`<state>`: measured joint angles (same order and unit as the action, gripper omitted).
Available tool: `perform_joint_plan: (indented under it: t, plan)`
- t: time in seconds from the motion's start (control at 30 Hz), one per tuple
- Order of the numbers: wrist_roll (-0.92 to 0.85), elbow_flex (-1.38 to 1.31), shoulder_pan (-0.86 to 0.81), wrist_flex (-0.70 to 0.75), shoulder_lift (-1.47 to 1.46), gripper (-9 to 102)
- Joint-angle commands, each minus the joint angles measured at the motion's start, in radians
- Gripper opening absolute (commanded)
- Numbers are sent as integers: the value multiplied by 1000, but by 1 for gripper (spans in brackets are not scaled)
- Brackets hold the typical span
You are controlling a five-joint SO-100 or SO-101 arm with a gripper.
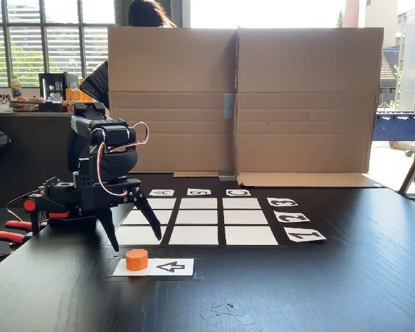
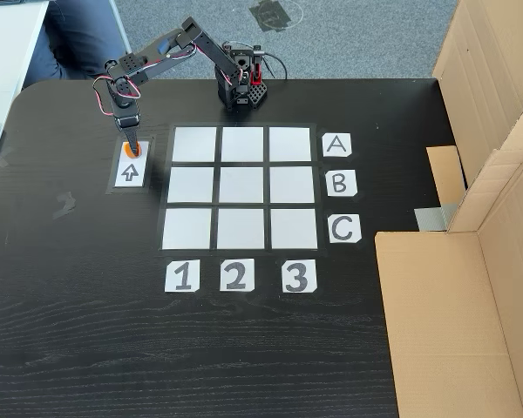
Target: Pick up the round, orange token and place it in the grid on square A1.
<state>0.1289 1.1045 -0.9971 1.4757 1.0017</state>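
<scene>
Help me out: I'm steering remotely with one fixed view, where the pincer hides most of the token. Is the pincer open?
Observer: Yes. In a fixed view the pincer is open, its fingers spread wider than the token.
Operator: Is it touching the token?
Observer: No. Both fingertips stand clear of it, one on each side.
Operator: Is the token lifted?
Observer: No, it lies flat on the arrow card.

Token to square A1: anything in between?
Nothing in the way. In the top-down fixed view, only black tabletop separates the token on the arrow card from square A1.
</scene>
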Motion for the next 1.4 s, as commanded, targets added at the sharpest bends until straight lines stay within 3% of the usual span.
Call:
perform_joint_plan:
  t: [0.0,1.03,1.37]
  plan:
    - [12,-37,14,-12,6,34]
    - [25,-80,18,-61,-87,33]
    - [21,-80,23,-63,-92,27]
